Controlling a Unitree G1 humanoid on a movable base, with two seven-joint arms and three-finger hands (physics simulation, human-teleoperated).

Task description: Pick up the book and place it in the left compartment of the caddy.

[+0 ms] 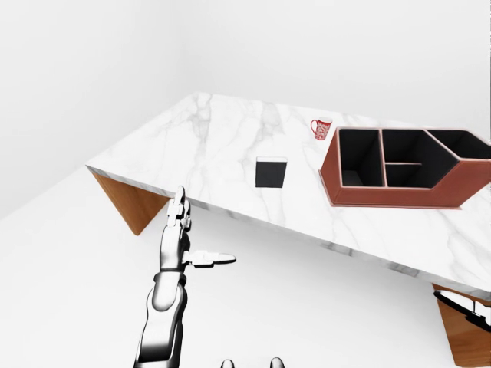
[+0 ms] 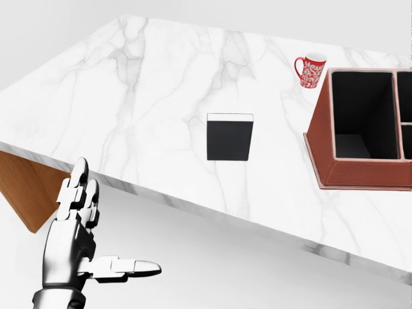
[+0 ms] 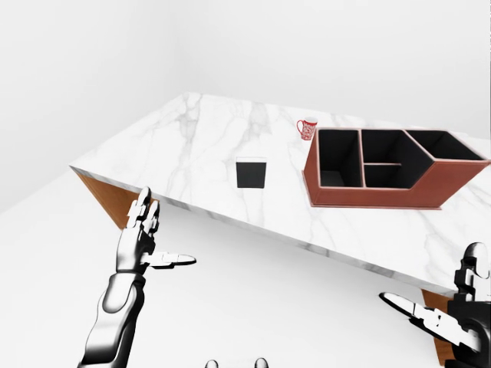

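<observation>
One marble table [image 2: 129,109] | wood base | white walls, white floor

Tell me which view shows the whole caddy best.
The right-eye view: the caddy sits wholly in frame there, with all its dark compartments open to sight. The left-eye view shows nearly all of it, but its right end touches the picture's edge. The head view cuts it off at the right, showing mainly the left compartment.
</observation>
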